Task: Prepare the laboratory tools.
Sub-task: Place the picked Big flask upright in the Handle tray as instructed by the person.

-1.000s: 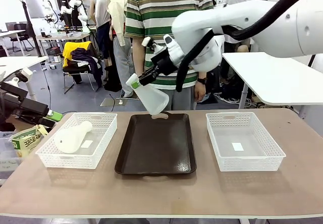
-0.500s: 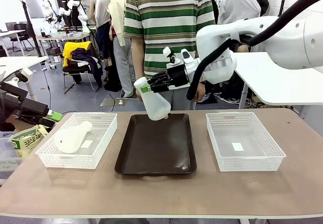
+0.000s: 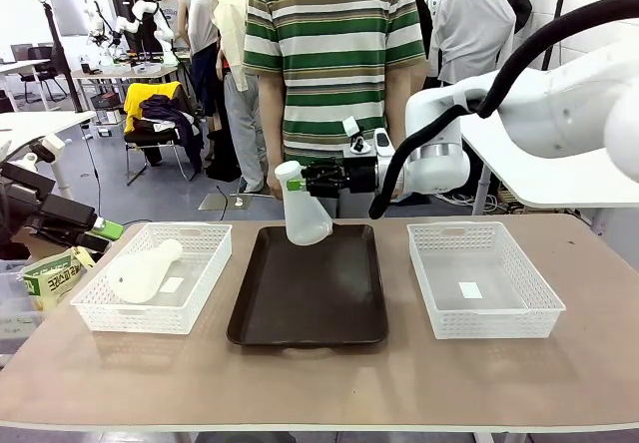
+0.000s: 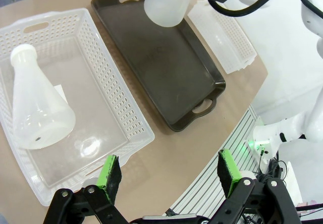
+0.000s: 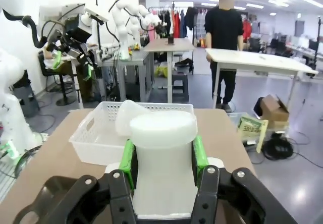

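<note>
One milky-white conical flask [image 3: 304, 215] hangs nearly upright over the far end of the dark brown tray [image 3: 310, 293], its base close above it. My right gripper [image 3: 297, 181] is shut on its neck; the right wrist view shows the green pads [image 5: 127, 162] clamping the flask's neck [image 5: 163, 169]. From the left wrist the same flask [image 4: 168, 4] appears above the tray [image 4: 166, 67]. The second flask [image 3: 145, 270] lies on its side in the left white basket [image 3: 95, 313], also in the left wrist view [image 4: 35, 108]. My left gripper [image 4: 169, 171] is open, held high off the table's left edge [image 3: 100, 228].
An empty white lattice basket [image 3: 483, 279] holding only a small label stands right of the tray. A person in a striped shirt [image 3: 334, 54] stands at the far side behind the tray. A green-and-white packet [image 3: 50, 273] lies at the table's left edge.
My right gripper has swung the flask from tilted to nearly upright and lowered it toward the tray's far end. The left arm and the basket flask stayed put.
</note>
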Controlling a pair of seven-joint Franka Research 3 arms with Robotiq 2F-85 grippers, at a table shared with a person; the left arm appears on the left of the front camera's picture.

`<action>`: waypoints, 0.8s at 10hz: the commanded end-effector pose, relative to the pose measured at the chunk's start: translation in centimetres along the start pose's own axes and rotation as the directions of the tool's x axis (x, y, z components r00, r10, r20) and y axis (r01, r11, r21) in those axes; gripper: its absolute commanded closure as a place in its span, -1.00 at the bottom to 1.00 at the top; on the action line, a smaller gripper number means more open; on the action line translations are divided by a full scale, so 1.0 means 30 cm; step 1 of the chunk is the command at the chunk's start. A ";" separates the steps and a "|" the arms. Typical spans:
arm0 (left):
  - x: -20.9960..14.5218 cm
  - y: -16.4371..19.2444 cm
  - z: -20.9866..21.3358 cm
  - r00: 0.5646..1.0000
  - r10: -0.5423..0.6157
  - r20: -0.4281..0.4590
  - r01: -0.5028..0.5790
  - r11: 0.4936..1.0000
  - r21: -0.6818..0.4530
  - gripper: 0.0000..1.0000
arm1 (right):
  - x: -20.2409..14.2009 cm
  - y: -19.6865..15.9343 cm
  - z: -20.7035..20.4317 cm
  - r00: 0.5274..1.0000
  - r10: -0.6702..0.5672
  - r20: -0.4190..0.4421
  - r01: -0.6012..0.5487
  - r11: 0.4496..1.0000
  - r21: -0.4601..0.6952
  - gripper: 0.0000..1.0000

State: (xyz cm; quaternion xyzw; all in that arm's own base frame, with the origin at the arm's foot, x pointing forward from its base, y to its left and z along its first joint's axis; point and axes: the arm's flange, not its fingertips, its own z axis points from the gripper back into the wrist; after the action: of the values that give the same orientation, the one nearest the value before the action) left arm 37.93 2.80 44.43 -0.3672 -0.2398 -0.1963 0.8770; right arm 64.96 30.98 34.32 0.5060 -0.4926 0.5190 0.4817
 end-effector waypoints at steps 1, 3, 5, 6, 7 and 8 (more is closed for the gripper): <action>-0.002 0.007 0.000 1.000 -0.013 0.020 0.014 1.000 -0.017 -1.00 | -0.065 -0.041 -0.007 0.998 0.011 0.056 -0.012 1.000 0.006 1.00; -0.002 0.007 0.000 1.000 -0.013 0.020 0.014 1.000 -0.017 -1.00 | -0.122 -0.057 -0.007 0.992 -0.016 0.128 0.014 1.000 0.021 1.00; -0.002 0.007 0.000 1.000 -0.013 0.020 0.014 1.000 -0.017 -1.00 | -0.169 -0.089 0.007 0.992 -0.036 0.124 0.035 0.999 0.008 1.00; -0.002 0.007 0.000 1.000 -0.013 0.020 0.014 1.000 -0.017 -1.00 | -0.188 -0.099 0.013 0.991 -0.059 0.118 0.059 0.998 0.004 1.00; -0.002 0.007 0.000 1.000 -0.013 0.020 0.014 1.000 -0.017 -1.00 | -0.203 -0.112 0.021 0.991 -0.076 0.109 0.076 0.997 0.002 1.00; -0.002 0.007 0.000 1.000 -0.013 0.020 0.014 1.000 -0.017 -1.00 | -0.227 -0.117 0.019 0.991 -0.101 0.089 0.101 0.995 -0.001 1.00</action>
State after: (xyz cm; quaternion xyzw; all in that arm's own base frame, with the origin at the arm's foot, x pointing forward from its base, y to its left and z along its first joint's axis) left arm 37.94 2.81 44.43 -0.3672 -0.2398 -0.1963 0.8770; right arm 67.59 29.93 27.51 0.5436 -0.4966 0.4803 0.4766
